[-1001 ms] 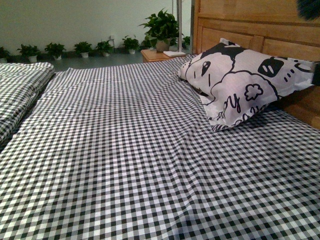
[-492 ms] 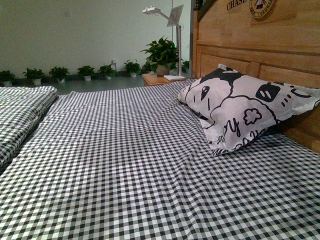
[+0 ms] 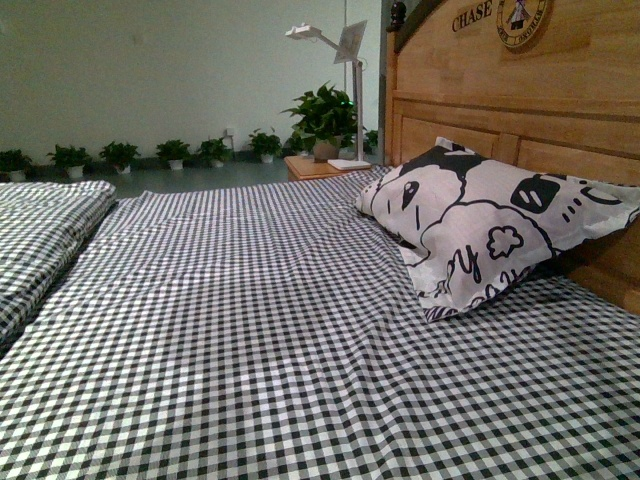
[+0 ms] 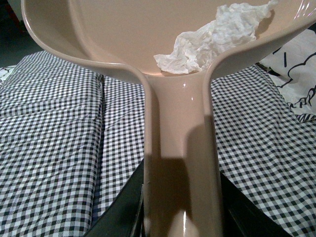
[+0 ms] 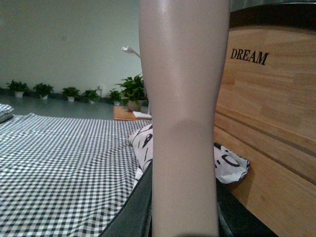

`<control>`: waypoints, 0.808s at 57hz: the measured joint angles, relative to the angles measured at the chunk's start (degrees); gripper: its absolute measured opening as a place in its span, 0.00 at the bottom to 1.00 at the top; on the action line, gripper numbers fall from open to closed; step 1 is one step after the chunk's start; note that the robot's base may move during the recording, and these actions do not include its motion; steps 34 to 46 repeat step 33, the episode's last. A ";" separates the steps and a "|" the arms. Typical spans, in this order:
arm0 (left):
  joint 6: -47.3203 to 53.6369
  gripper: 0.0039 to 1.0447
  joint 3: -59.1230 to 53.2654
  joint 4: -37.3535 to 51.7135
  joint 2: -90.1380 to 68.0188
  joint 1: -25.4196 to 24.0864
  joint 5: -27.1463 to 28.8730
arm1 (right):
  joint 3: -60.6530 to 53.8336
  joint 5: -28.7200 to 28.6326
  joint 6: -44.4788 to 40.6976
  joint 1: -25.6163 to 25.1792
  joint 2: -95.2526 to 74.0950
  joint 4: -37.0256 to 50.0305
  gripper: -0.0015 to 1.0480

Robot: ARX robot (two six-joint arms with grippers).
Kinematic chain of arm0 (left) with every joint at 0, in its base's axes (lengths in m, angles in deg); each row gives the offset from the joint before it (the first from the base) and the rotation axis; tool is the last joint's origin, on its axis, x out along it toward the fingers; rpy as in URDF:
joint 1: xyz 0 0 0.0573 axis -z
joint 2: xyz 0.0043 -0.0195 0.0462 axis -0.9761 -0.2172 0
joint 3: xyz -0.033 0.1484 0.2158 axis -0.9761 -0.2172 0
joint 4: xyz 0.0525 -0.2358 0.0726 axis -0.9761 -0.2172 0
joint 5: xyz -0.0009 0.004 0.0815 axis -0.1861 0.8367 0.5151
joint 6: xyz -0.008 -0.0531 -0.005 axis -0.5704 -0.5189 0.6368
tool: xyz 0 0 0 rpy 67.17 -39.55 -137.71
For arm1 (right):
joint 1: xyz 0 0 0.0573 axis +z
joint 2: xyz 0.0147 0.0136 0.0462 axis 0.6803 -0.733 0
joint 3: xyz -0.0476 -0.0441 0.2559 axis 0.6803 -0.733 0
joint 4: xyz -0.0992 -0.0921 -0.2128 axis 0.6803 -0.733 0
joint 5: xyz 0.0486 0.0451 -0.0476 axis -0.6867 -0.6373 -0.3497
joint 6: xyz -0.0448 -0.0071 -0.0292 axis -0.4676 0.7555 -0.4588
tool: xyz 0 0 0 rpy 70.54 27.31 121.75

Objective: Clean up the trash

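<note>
In the left wrist view my left gripper (image 4: 181, 217) is shut on the handle of the mauve dustpan (image 4: 180, 148), held above the checked bed. The trash (image 4: 212, 37), a crumpled white wad of tissue, lies inside the pan near where the handle joins. In the right wrist view my right gripper (image 5: 183, 217) is shut on the mauve brush handle (image 5: 183, 98), which stands upright in front of the wooden headboard; the bristles are out of view. Neither gripper shows in the front view.
The black-and-white checked sheet (image 3: 260, 330) covers the bed. A cartoon-print pillow (image 3: 480, 225) leans on the wooden headboard (image 3: 520, 90) at the right. A folded quilt (image 3: 40, 230) lies at the left. A nightstand (image 3: 320, 165) with a plant and lamp stands behind.
The front view has tilted upward: the bed and pillow sit lower in frame and more of the headboard and lamp shows. The dark shape at the top right corner is gone.
</note>
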 joint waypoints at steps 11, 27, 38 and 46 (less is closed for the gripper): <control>-0.04 0.26 0.00 0.00 0.00 0.00 -0.02 | 0.00 0.00 0.00 0.00 0.00 0.00 0.18; -0.15 0.26 0.00 0.00 0.00 0.00 0.00 | 0.00 0.00 0.00 0.00 0.00 0.00 0.18; -0.15 0.26 0.00 0.00 0.00 0.00 0.00 | 0.00 0.00 0.00 0.00 0.00 0.00 0.18; -0.15 0.26 0.00 0.00 0.00 0.00 0.00 | 0.00 0.00 0.00 0.00 0.00 0.00 0.18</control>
